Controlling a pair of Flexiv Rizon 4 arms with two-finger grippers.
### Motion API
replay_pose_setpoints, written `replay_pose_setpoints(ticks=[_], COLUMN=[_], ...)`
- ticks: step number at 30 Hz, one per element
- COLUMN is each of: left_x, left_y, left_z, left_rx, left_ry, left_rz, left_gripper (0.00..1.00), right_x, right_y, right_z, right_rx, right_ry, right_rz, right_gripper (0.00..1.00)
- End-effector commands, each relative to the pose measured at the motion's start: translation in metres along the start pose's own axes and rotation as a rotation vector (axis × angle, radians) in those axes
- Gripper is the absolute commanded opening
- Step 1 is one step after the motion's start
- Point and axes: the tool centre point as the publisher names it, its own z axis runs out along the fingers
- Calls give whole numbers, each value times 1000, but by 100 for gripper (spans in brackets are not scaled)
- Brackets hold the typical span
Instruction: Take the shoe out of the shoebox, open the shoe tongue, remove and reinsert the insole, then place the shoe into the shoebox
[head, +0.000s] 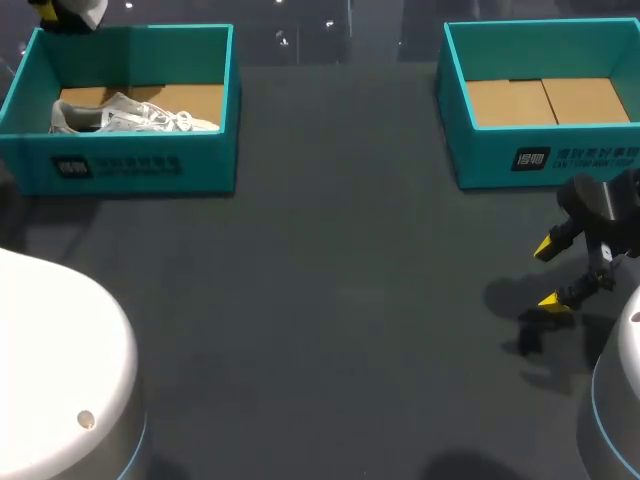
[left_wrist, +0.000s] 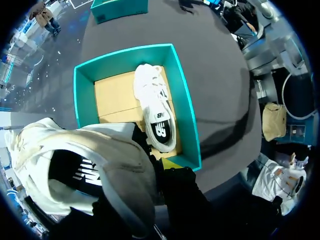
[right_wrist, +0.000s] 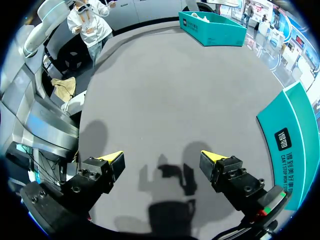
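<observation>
Step in hand: taking the shoe out, judged under way. One shoe (head: 130, 117) lies in the box (head: 130, 165) at the desk's (head: 330, 300) far left corner, with the left arm (head: 70, 10) above it, gripping the other shoe. The right fingers (head: 550, 273) hang wide open and empty near the right edge. The next move calls for carrying the gripped shoe away from the box.

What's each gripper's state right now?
Left gripper: shut on a white shoe, lifted over the shoebox.
Right gripper: open, empty.
</observation>
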Motion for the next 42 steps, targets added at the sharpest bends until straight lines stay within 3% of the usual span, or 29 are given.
replay_pose_setpoints(ticks=[1, 5, 9, 12, 26, 28, 34, 38, 42], left_x=[-10, -13, -18, -18, -18, -20, -21, -19, -19], left_y=[13, 26, 42, 63, 63, 63, 73, 83, 83], left_z=[5, 9, 10, 12, 12, 11, 18, 27, 27], left_rx=[-2, -39, -21, -61, -61, -109, -144, -219, -219], left_ry=[-10, -57, -74, -2, -2, -48, -95, -136, -136], left_rz=[70, 250, 417, 646, 646, 736, 970, 1329, 1329], left_gripper=[0, 0, 0, 0, 0, 0, 0, 0, 0], right_x=[1, 1, 1, 1, 1, 1, 1, 1, 1], right_y=[0, 0, 0, 0, 0, 0, 0, 0, 0], right_z=[0, 0, 0, 0, 0, 0, 0, 0, 0], right_rx=[2, 2, 2, 2, 2, 2, 2, 2, 2], right_ry=[-2, -2, -2, -2, -2, -2, -2, -2, -2], right_rz=[1, 1, 1, 1, 1, 1, 1, 1, 1], right_gripper=[100, 100, 100, 100, 100, 100, 100, 100, 100])
